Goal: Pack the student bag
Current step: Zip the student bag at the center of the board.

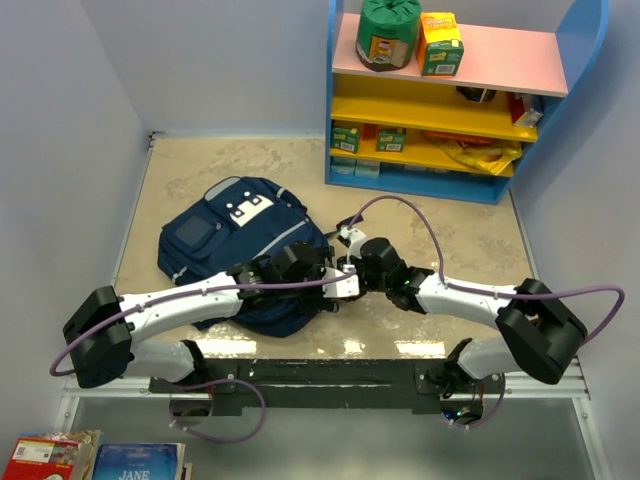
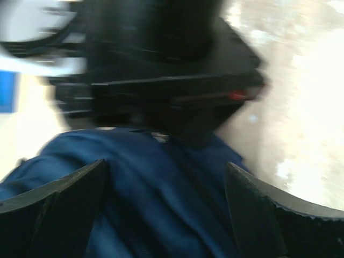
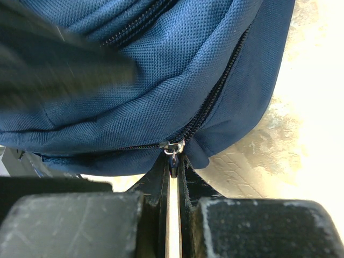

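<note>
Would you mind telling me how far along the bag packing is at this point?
Early. Done: nothing visibly packed; books lie outside the bag. In hand: the right gripper pinches the zip pull, the left gripper hangs open over the bag. Left: likely working the zip, then loading.

One student bag (image 1: 240,255) sits on the tabletop (image 1: 470,250). Two arms (image 1: 180,300) are there, with one left tool (image 2: 166,209), one right tool (image 3: 173,215) and two purple cables (image 1: 590,291). One zipper pull (image 3: 173,153) shows on the bag. One shelf unit (image 1: 331,90) carries one green round pack (image 1: 388,32), one orange carton (image 1: 440,43) and two small green boxes (image 1: 346,137). Two books (image 1: 138,463) lie at the near left corner.
</note>
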